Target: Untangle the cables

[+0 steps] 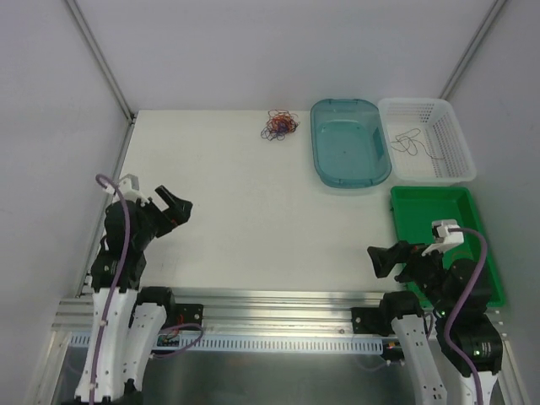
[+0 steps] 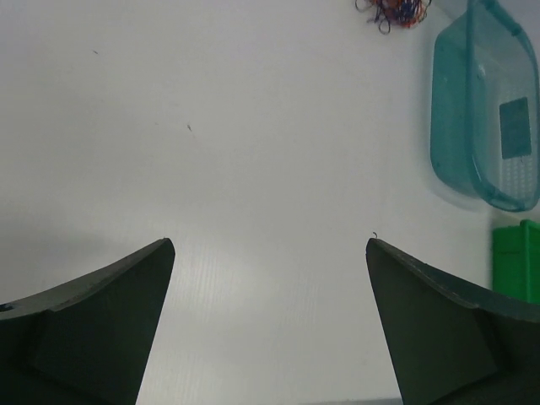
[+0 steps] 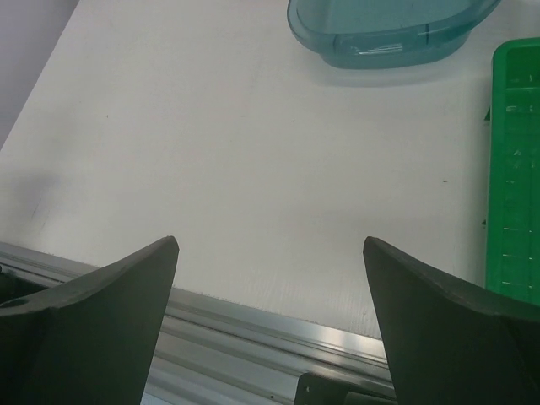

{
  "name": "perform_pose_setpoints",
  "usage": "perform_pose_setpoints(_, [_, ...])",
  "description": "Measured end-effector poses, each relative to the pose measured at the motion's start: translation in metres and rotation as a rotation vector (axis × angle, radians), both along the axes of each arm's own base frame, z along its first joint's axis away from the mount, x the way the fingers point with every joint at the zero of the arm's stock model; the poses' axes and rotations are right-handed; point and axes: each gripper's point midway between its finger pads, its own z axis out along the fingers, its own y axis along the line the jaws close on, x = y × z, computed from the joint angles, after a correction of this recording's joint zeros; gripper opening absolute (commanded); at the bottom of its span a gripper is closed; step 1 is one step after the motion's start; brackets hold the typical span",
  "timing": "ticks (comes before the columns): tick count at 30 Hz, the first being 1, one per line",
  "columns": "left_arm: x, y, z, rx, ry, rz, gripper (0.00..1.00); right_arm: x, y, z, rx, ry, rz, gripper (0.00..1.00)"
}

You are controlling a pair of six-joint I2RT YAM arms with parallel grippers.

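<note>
A small tangle of thin red, orange, black and blue cables lies at the far edge of the white table, left of the teal tub. The left wrist view catches the cables at its top edge. One thin dark cable lies loose in the white basket. My left gripper hangs over the table's left side, open, nothing between its fingers; it is far from the tangle. Near the front edge on the right, my right gripper is open and empty too. Both wrist views show wide-spread jaws over bare table.
A teal plastic tub stands at the back right, with a white mesh basket beside it. A green tray sits in front of the basket, next to my right arm. An aluminium rail runs along the near edge.
</note>
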Motion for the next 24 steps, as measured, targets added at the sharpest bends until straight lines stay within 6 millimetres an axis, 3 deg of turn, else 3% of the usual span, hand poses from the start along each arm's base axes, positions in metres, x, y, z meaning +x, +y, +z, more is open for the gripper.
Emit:
perform_pose_setpoints(7, [0.085,-0.038,-0.022,-0.105,0.226,-0.147,0.99,0.021,0.005,-0.009,-0.012,0.109,0.018,0.97])
perform_pose_setpoints(15, [0.204,-0.113,-0.025,-0.052,0.254,-0.274,0.99,0.024,0.016,-0.013,-0.009,0.144,0.090,0.97])
perform_pose_setpoints(19, [0.272,-0.141,-0.046,-0.044,0.234,-0.254,0.96,0.023,0.020,-0.018,-0.010,0.152,0.122,0.97])
perform_pose_setpoints(24, [0.342,-0.167,-0.081,-0.071,0.189,-0.223,0.91,0.022,0.029,-0.026,0.010,0.158,0.175,0.97])
